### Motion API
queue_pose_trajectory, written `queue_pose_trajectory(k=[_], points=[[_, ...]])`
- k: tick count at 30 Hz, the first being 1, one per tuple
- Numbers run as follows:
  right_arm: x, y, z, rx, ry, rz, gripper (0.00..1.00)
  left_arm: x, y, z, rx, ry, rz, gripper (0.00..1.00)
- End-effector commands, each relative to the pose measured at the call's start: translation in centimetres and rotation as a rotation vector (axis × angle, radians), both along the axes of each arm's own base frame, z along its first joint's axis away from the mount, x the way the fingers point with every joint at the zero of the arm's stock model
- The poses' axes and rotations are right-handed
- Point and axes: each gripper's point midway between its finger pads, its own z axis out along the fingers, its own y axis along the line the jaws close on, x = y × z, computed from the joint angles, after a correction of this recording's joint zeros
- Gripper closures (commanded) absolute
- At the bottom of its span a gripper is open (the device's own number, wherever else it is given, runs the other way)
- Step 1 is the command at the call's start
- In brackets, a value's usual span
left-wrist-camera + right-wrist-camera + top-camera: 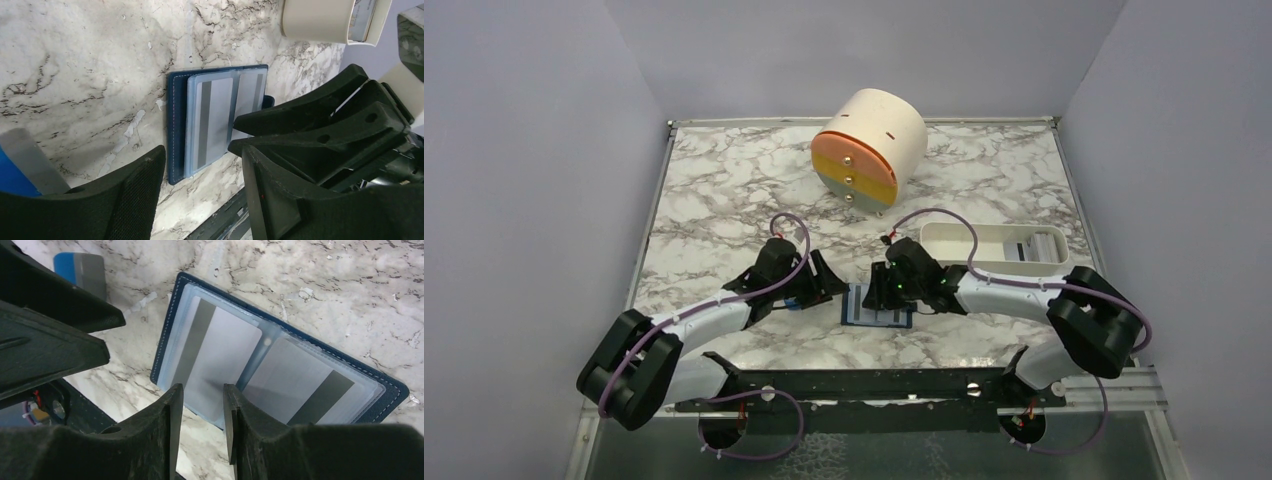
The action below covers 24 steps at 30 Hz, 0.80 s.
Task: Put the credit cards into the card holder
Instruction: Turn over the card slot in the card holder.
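Left jaws spread, right jaws narrowly parted, both empty; I see two cards (220, 355) seated in the open holder (177, 130), one blue card-like piece (80, 270) lying on the table (325, 280).

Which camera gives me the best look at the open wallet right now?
Right wrist: the wallet shows large, lying open, with two striped cards on its halves. Left wrist shows it partly behind the right claw; the top view shows it tiny, partly under that claw.
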Motion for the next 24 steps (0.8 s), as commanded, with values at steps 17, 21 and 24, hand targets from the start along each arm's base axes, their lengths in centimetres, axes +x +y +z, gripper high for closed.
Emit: queue_pose_trajectory(k=[17,21,24], points=[[0.0,-1.3,-2.2,-0.075,0.000,-0.028,0.65,0.0,-2.6,1.7,-0.133,-0.003,-0.086,0.42],[-0.1,-1.1,-2.4,-0.068,0.007,-0.020,0.65,-0.3,-3.1,1.4,-0.132,0.004,-0.104,0.43],[-0.1,-1.1,-2.6,-0.071,0.005,-0.017,0.65,-0.4,-3.2,0.9,-0.122,0.012,-0.107,0.43]])
